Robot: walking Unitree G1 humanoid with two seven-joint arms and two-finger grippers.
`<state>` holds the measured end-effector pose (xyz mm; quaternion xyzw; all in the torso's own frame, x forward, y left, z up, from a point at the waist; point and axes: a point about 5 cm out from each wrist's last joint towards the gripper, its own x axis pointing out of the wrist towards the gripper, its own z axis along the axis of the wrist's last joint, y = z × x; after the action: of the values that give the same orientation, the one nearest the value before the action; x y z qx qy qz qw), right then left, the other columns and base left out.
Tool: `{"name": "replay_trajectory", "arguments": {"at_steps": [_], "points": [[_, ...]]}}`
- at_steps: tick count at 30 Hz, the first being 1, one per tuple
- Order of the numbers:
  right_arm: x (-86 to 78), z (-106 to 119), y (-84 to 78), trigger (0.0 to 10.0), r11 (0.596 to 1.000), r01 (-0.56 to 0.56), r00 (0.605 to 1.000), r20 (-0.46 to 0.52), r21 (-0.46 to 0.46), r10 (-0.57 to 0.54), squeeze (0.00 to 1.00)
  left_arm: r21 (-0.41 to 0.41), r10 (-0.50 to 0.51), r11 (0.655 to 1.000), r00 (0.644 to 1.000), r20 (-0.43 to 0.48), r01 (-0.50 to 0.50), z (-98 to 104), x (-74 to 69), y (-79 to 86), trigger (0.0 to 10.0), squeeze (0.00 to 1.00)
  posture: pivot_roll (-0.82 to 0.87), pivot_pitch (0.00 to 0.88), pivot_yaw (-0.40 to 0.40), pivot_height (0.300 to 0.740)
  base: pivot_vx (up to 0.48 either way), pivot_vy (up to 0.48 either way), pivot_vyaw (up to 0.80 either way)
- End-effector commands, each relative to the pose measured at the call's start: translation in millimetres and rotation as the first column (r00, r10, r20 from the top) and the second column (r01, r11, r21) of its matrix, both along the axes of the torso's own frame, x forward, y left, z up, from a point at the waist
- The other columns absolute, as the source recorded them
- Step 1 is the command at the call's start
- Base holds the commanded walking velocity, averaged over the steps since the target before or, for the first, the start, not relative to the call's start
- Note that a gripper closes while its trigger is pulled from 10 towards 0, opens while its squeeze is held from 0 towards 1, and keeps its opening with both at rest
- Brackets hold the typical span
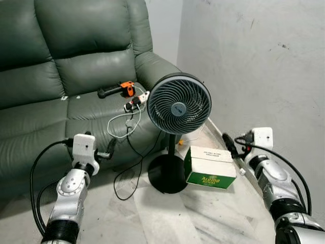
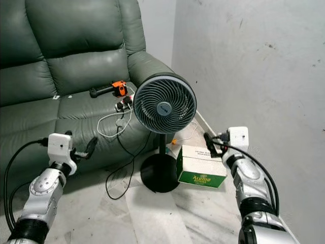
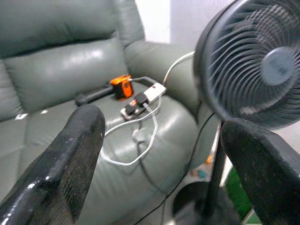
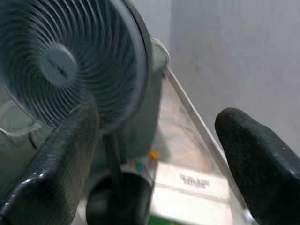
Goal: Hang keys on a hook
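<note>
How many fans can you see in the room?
1. The fan stands on its round black base on the floor, in front of the green sofa and beside the green and white box. Another could be out of sight.

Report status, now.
Left gripper and right gripper both open, empty. No keys or hook sighted. Black round pedestal fan and green-white cardboard box ahead.

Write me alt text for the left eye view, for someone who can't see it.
A black pedestal fan stands on a pale floor before a dark green leather sofa, with a green and white box beside its base. On the sofa seat lie an orange and black tool and a power strip with white cables. The left gripper and right gripper are raised, empty.
</note>
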<state>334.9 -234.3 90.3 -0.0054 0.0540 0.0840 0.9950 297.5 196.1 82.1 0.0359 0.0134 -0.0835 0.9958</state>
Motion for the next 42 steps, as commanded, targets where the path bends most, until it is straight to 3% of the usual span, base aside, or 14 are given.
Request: {"name": "replay_trajectory", "arguments": {"at_steps": [1, 10, 12, 17, 23, 25, 26, 28, 31, 35, 39, 42], "points": [[-2.9, 4, 0.7, 10.0, 0.999, -0.044, 0.999, 0.018, 0.002, 0.044, 0.0, -0.038, -0.031, 0.999, 1.0, 0.0, 0.031, 6, -3.5, -6.7, 10.0, 0.0, 0.03, 0.0, -0.017, 0.74, 0.0, 0.0, 0.0], [-21.0, 3, -9.6, 10.0, 0.996, -0.08, 0.997, 0.013, -0.03, 0.08, 0.0, -0.009, -0.094, 0.996, 0.996, 0.009, 0.094, 11, -29.3, -15.0, 10.0, 0.0, 0.03, 0.0, -0.016, 0.74, 0.0, 0.0, 0.0], [-27.9, 0, -18.1, 10.0, 0.995, -0.053, 0.999, -0.009, -0.086, 0.053, 0.0, -0.001, -0.148, 0.989, 0.989, -0.024, 0.148, 8, -34.2, -22.8, 10.0, 0.0, 0.04, 0.0, -0.018, 0.74, 0.0, 0.0, 0.0], [-37.3, 3, -26.2, 10.0, 0.994, -0.064, 0.998, -0.018, -0.089, 0.062, 0.0, 0.05, -0.188, 0.981, 0.982, 0.008, 0.188, 15, -36.0, -25.5, 10.0, 0.0, 0.03, 0.0, -0.01, 0.74, 0.0, 0.0, 0.0], [-51.6, 11, -32.0, 10.0, 0.994, -0.088, 0.996, -0.03, -0.07, 0.086, 0.0, 0.064, -0.059, 0.996, 0.998, 0.021, 0.058, 18, -41.2, -11.0, 10.0, 0.0, 0.01, 0.0, 0.022, 0.74, 0.0, 0.0, 0.0], [-57.4, 21, -31.9, 10.0, 0.994, -0.068, 0.998, -0.013, -0.089, 0.067, 0.0, -0.033, 0.01, 0.999, 0.999, 0.035, -0.008, 23, -44.8, -0.9, 10.0, 0.0, 0.0, 0.0, 0.039, 0.74, 0.0, 0.0, 0.0], [-58.7, 24, -30.7, 10.0, 0.994, -0.057, 0.998, -0.005, -0.09, 0.057, 0.0, -0.086, -0.011, 0.996, 0.999, 0.033, 0.014, 24, -46.0, -1.0, 10.0, 0.0, 0.0, 0.0, 0.045, 0.74, 0.0, 0.0, 0.0], [-60.5, 27, -27.2, 10.0, 0.996, -0.042, 0.999, 0.012, -0.085, 0.043, 0.0, -0.075, 0.006, 0.997, 0.999, 0.051, -0.003, 26, -48.8, 1.2, 10.0, 0.0, 0.0, 0.0, 0.045, 0.74, 0.0, 0.0, 0.0], [-64.0, 28, -19.4, 10.0, 0.997, 0.031, 0.998, 0.049, -0.07, -0.028, 0.0, -0.074, 0.12, 0.991, 0.991, 0.064, -0.115, 25, -56.1, 7.4, 10.0, 0.0, 0.01, 0.0, 0.038, 0.74, 0.0, 0.0, 0.0], [-76.3, 15, -15.1, 10.0, 0.994, 0.112, 0.994, 0.008, -0.002, -0.112, 0.0, -0.065, 0.211, 0.976, 0.977, 0.025, -0.209, 16, -68.9, 12.7, 10.0, 0.0, 0.03, 0.0, 0.019, 0.74, 0.0, 0.0, 0.0], [-81.3, 9, -8.3, 10.0, 0.984, 0.176, 0.984, -0.009, 0.024, -0.176, 0.0, -0.02, 0.204, 0.979, 0.977, 0.056, -0.204, 20, -70.7, 10.2, 10.0, 0.0, 0.03, 0.0, 0.011, 0.74, 0.0, 0.0, 0.0], [-83.3, 7, -2.9, 10.0, 0.975, 0.219, 0.976, -0.005, 0.047, -0.219, 0.0, -0.033, 0.201, 0.979, 0.978, 0.059, -0.199, 25, -70.1, 8.9, 10.0, 0.0, 0.02, 0.0, 0.016, 0.74, 0.0, 0.0, 0.0]]}}
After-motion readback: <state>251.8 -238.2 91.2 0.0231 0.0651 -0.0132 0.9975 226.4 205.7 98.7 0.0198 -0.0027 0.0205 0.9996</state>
